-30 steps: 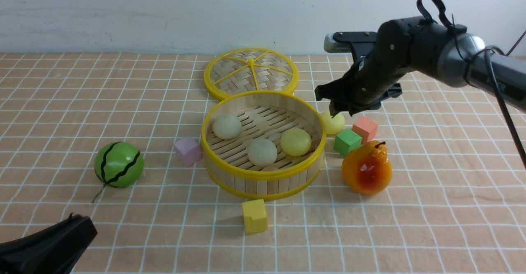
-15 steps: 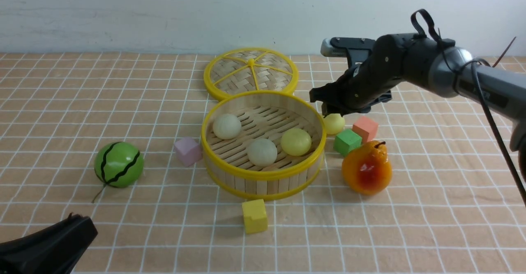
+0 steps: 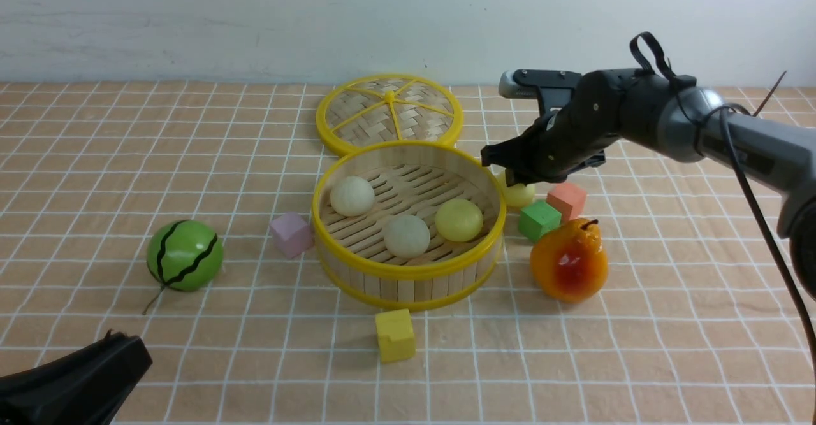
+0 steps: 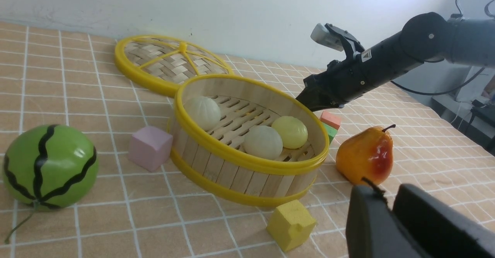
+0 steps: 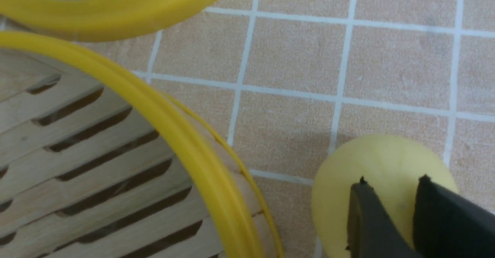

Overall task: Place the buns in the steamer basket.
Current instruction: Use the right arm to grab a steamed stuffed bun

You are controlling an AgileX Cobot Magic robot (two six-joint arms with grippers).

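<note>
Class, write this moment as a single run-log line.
basket: three buns inside | fourth bun: on table beside basket | right gripper: on fourth bun, grip unclear | left gripper: idle, empty

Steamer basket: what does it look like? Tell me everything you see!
The steamer basket is round, with light bamboo-slat walls, yellow rims top and bottom, and a slotted slat floor. It stands upright and uncovered on the checked tablecloth. Inside lie an off-white bun, a second off-white bun and a pale yellow bun. Its woven lid lies just behind.
</note>
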